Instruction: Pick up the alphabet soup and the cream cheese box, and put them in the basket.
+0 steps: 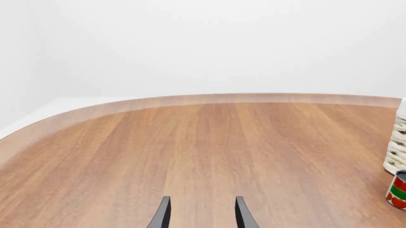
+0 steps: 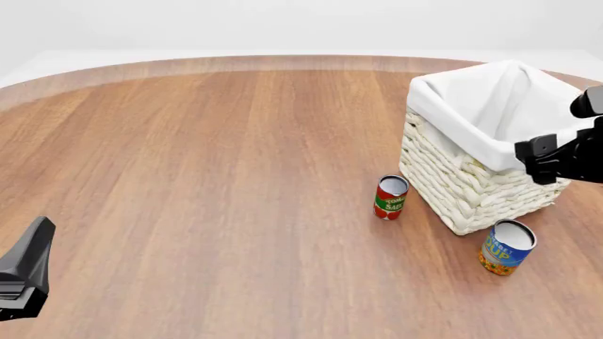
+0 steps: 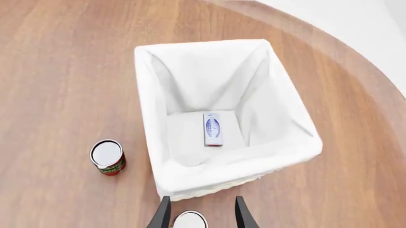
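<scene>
The slim red-and-green can with a white band (image 2: 390, 197) is showing white lettering that seems to read "TOMATO SAUCE", though it is too small to be sure. The wider blue and yellow-orange can with a silver-white top (image 2: 507, 247) is displaying large yellow letters, "UP" legible. The small flat blue-and-white box (image 3: 213, 129) is carrying an unreadable blue oval mark.

Cream cheese box in the basket, soup can still on the table.

The blue-and-white cream cheese box (image 3: 213, 129) lies flat on the liner floor of the woven basket (image 2: 452, 185). The alphabet soup (image 2: 507, 247) stands upright, seemingly just off the basket's near corner.
</scene>
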You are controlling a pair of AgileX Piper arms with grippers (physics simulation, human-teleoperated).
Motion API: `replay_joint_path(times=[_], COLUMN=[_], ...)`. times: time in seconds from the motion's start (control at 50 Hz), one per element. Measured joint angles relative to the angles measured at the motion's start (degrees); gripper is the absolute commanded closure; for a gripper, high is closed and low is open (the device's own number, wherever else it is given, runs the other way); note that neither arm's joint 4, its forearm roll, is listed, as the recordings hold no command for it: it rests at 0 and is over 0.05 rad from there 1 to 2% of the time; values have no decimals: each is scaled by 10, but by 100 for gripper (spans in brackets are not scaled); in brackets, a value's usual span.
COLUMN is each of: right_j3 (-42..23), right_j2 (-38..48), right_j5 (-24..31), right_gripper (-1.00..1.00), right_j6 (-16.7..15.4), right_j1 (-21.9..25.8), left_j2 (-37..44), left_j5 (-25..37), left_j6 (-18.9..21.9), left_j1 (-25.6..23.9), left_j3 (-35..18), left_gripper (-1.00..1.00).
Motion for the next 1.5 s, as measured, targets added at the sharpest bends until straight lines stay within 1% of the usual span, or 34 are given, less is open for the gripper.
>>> replay_joint_path(times=[0.28,0.54,0.88,1.36,1.5], right_j3=[49,81,116,176,192], right_j2=[-7,-14,-1,57,65], right_j5=[-14,-24,-49,-134,-151], right_gripper=[-100,-100,-100,-100,-100], right_j6=[0,7,13,18,22], right_j1=[-5,-11,-21,-32,-34], left_j2=[0,0,0,0,0], left_j5=[0,0,0,0,0], left_j6=[0,0,0,0,0], left_j1=[0,0,0,0,0], left_j3=[0,0,0,0,0], left_gripper=[-100,-100,-100,-100,-100])
